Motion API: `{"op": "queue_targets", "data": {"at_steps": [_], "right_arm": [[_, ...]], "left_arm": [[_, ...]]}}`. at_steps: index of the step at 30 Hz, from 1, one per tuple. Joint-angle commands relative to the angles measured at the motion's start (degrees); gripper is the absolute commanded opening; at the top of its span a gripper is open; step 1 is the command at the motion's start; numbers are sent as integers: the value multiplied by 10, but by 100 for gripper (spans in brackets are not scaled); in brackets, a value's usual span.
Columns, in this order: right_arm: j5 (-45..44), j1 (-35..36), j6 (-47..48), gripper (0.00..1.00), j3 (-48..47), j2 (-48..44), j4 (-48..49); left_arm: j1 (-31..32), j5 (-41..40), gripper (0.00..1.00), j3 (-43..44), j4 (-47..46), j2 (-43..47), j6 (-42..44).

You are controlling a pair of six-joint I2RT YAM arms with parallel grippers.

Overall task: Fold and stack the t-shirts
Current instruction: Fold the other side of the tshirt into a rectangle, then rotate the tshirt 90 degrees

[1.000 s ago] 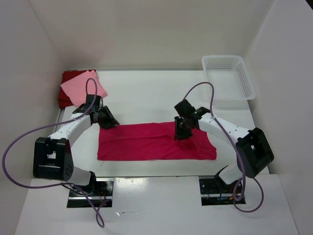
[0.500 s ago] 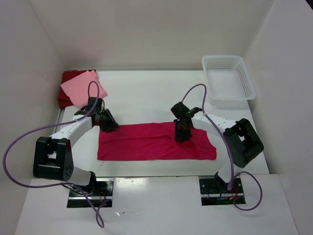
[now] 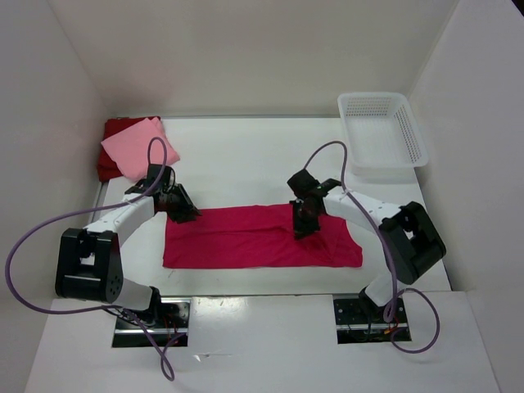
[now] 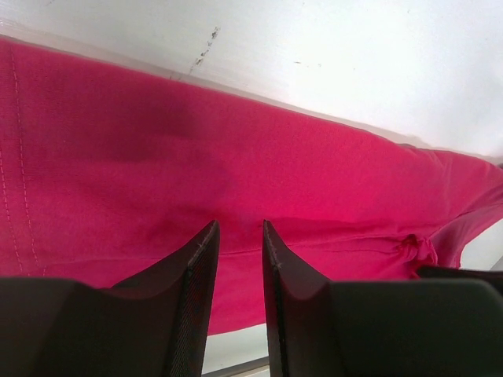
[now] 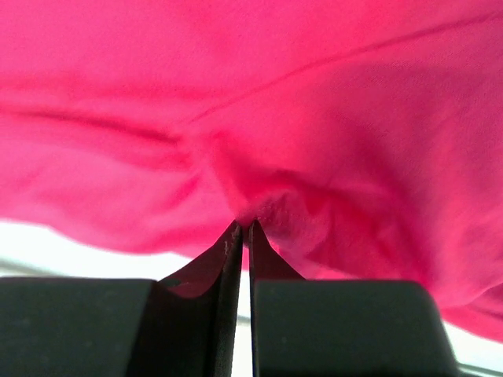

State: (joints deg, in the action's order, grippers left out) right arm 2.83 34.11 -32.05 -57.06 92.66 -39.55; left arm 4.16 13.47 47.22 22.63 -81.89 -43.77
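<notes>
**Presently catalogued: a fold in preparation**

**Top external view.**
- Bright crimson-magenta cloth t-shirt [image 3: 254,237]: spread flat as a long band across the near middle of the white counter [image 3: 246,164], between the two arms.
- Left pincer [image 3: 183,212]: at the band's far left corner.
- Right pincer [image 3: 301,227]: midway across the band's width, right of centre. Only the left one is near the far long edge; the right is in from it.
- Light pink folded cloth t-shirt [image 3: 135,147]: lies on the dark red cloth t-shirt [image 3: 115,129] at the far left corner, well apart from the work. This is judged to be the stack waiting for the third item.
- White plastic lattice basket [image 3: 413,135]: far right corner, taking no part.

**Left wrist view.**
- Left pincer [image 4: 240,228]: fingers apart by a narrow gap, with nothing seen between them.
- The tips are poised over the crimson-magenta t-shirt [image 4: 314,173] near its edge, with bare counter [image 4: 354,55] beyond.
- Whether the tips touch the cloth cannot be told.

**Right wrist view.**
- Right pincer [image 5: 242,226]: fingers drawn almost together, clamped on a small puckered ridge of the crimson-magenta t-shirt [image 5: 314,102]. Creases run out from the pinch.
- A pale strip of counter [image 5: 78,251] shows beside the cloth.
- The bite looks shallow, so a thin fold like this could slip if raised quickly.
</notes>
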Motion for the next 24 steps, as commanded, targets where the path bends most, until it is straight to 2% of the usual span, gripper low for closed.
{"op": "queue_targets", "data": {"at_steps": [1, 7, 9, 14, 18, 19, 20, 22, 23, 24], "right_arm": [[80, 0, 9, 8, -21, -53, -32], [158, 0, 3, 8, 17, -53, -11], [187, 0, 3, 11, 23, -53, -5], [210, 0, -4, 46, 21, -53, 7], [204, -24, 1, 46, 5, -72, -4], [193, -45, 1, 42, 5, -78, 6], [180, -56, -5, 33, 5, -85, 14], [165, -87, -34, 20, 21, -92, 67], [136, -96, -48, 10, 36, -92, 88], [120, -105, -73, 7, 43, -81, 128]], "left_arm": [[1, 9, 36, 7, -9, -7, -1], [1, 15, 36, 18, -9, -13, -1], [1, 15, 36, 18, -9, -13, -1], [1, 15, 36, 52, 3, -13, 5], [19, 20, 36, 66, 8, -13, 18], [27, 20, 36, 66, 8, -13, 18], [44, 20, 37, 66, 3, -18, 18], [58, 28, 37, 66, -11, -42, 11], [66, 34, 37, 59, -11, -52, 6], [73, 34, 37, 53, -20, -62, 6]]}}
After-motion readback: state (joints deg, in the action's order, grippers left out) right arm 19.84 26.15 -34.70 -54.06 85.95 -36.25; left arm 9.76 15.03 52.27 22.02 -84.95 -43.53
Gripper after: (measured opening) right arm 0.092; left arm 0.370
